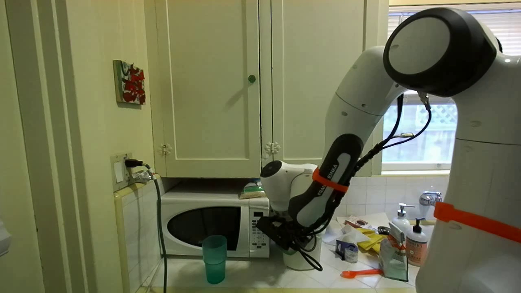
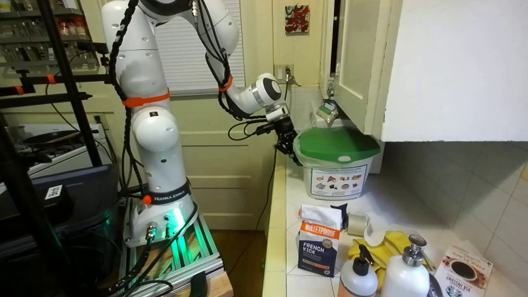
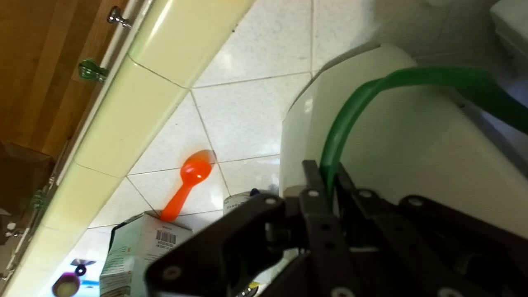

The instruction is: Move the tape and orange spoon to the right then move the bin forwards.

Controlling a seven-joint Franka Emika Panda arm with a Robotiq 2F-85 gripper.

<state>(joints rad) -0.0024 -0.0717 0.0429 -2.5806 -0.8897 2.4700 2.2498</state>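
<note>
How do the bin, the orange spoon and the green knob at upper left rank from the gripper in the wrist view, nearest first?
1. Bin: nearest, its green strip between the fingers of the gripper.
2. Orange spoon: picture-left, on the tiles.
3. Green knob: upper left, past the yellow counter edge.

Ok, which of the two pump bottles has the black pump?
The bottle with the peach label: the black pump tops it in both exterior views. The other bottle is white, with a silver pump.
</note>
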